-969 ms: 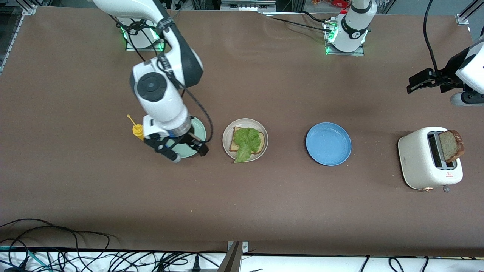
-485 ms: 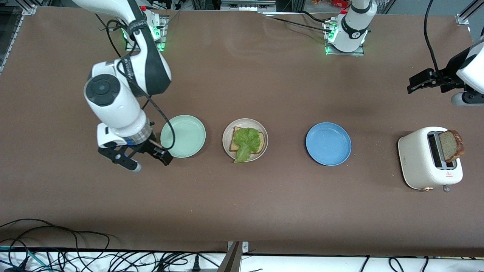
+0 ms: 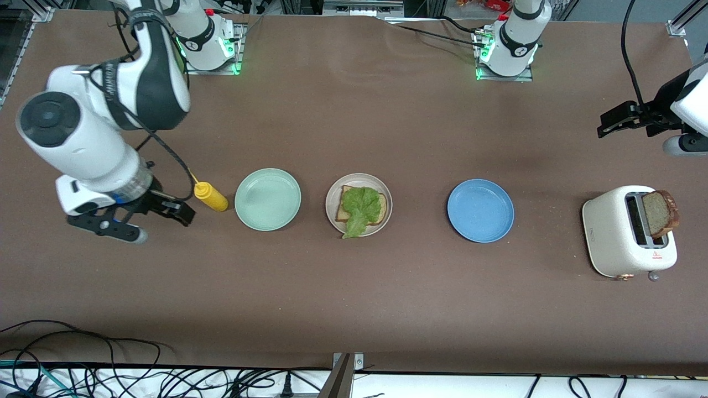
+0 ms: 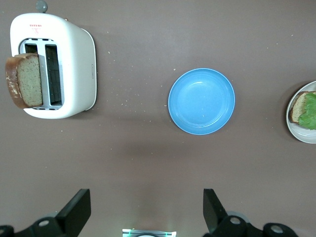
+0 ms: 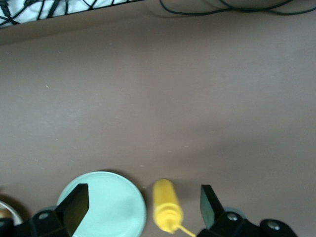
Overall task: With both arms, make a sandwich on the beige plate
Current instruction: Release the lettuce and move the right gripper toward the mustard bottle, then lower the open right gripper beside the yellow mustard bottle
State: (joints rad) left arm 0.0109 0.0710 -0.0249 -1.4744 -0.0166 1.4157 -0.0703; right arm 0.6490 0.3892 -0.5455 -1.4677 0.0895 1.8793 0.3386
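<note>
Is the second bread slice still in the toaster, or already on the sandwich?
In the toaster. The bread slice stands up out of the toaster slot; on the beige plate, lettuce lies uncovered on one slice.

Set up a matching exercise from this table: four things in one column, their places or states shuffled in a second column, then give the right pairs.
Things:
1. lettuce leaf
2. bread slice
3. yellow squeeze bottle
4. blue plate

Places or states:
A. lying on the table beside the mint green plate, toward the right arm's end
B. bare, between the beige plate and the toaster
C. standing up out of a toaster slot
D. on a bread slice on the beige plate

Pairs: 1-D, 2-C, 3-A, 4-B
</note>
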